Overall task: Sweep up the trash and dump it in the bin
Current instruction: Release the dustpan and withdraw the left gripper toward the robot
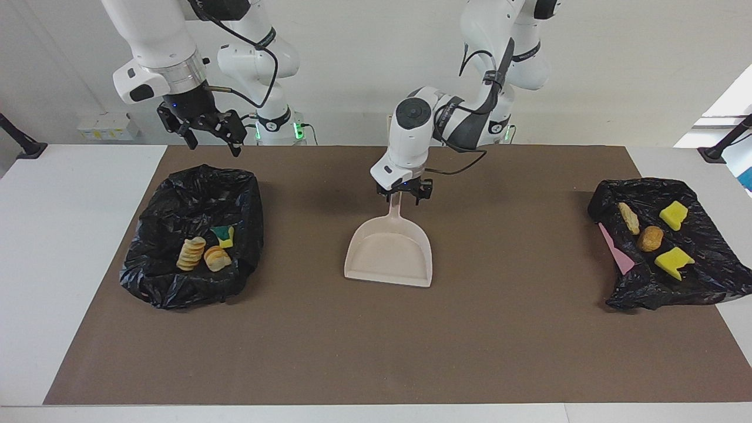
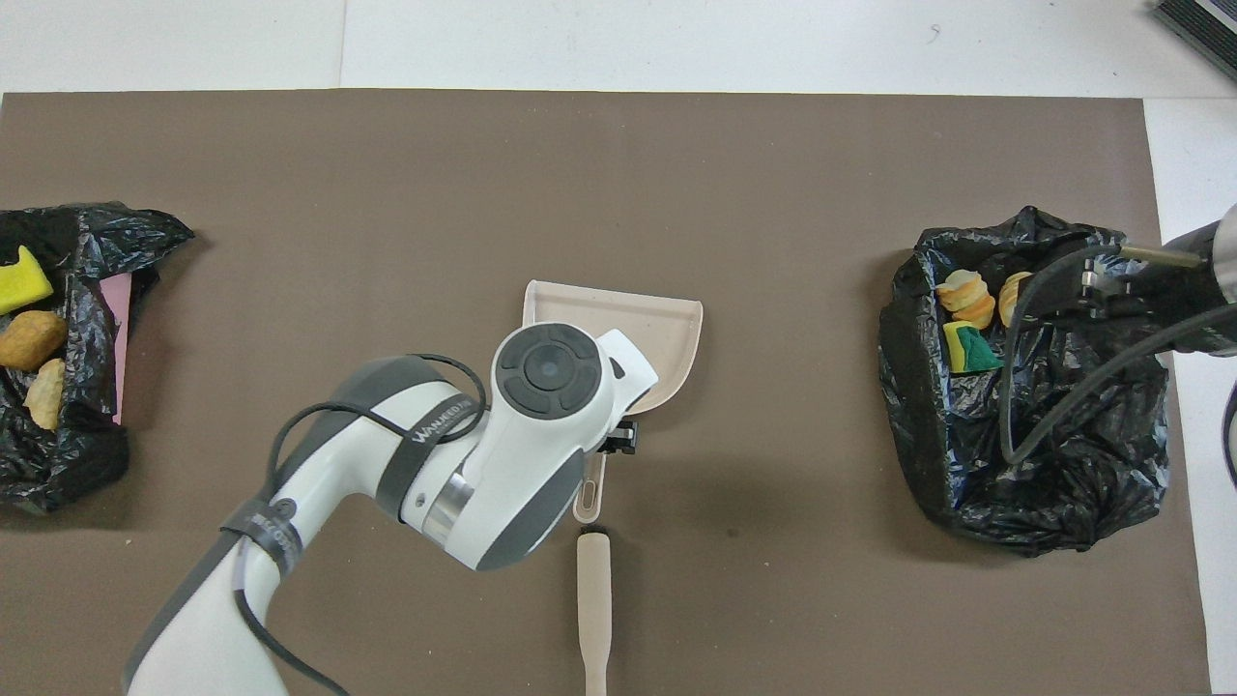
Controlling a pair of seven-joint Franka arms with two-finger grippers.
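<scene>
My left gripper (image 1: pixel 400 197) is opening at the handle of the empty beige dustpan (image 1: pixel 390 255), which lies low at the middle of the mat, mouth facing away from the robots; it also shows in the overhead view (image 2: pixel 628 309). Three trash pieces, two striped bread bits (image 1: pixel 191 254) and a yellow-green sponge (image 1: pixel 223 235), lie in the black-bagged bin (image 1: pixel 176 194) at the right arm's end. Several more trash pieces (image 1: pixel 650 238) lie on a black bag (image 1: pixel 699 276) at the left arm's end. My right gripper (image 1: pixel 205 135) is open and empty, up over the bin's rim.
A beige brush (image 2: pixel 593 609) lies on the mat just nearer to the robots than the dustpan's handle. A pink sheet (image 1: pixel 614 249) sticks out under the black bag at the left arm's end. The brown mat (image 1: pixel 376 352) covers most of the table.
</scene>
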